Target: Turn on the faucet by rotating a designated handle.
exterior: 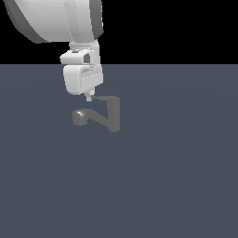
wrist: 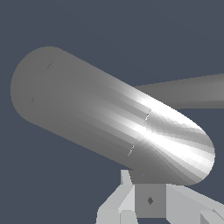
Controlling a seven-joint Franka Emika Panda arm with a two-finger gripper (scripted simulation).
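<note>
A: What's the setting?

B: A flat, bare slate-blue floor [exterior: 176,186] fills the lower part of the exterior view, under a plain black background. No table edge or corner shows, so there is little to place things by.

A: Biggest thing in view?

B: The arm [exterior: 60,18]. Its pale, rounded body comes in from the exterior view's upper left and ends in a white wrist block. Below that sits the hand [exterior: 89,97], its tip pointing down.

A: And the faucet?

B: The faucet [exterior: 114,118] stands on the floor, a little to the exterior view's left of the middle and not far below the line where the floor meets the black. It is small and dull grey. Its short column is upright, and the bent spout slants up toward the exterior view's left, ending in a round head [exterior: 80,116].

A: Where is the handle?

B: The handle [exterior: 104,98] is a thin blade that runs from the column's top toward the exterior view's left. Its free end lies right at the tip of the hand; the two look to be touching, or nearly so.

A: Is the hand clenched or released?

B: I cannot tell. In the exterior view the tip is too small to make out. In the wrist view only pale finger parts [wrist: 118,205] show at one edge, beside a large, bright grey rounded part of the faucet [wrist: 109,118], with a thinner grey bar [wrist: 192,89] behind it.
</note>
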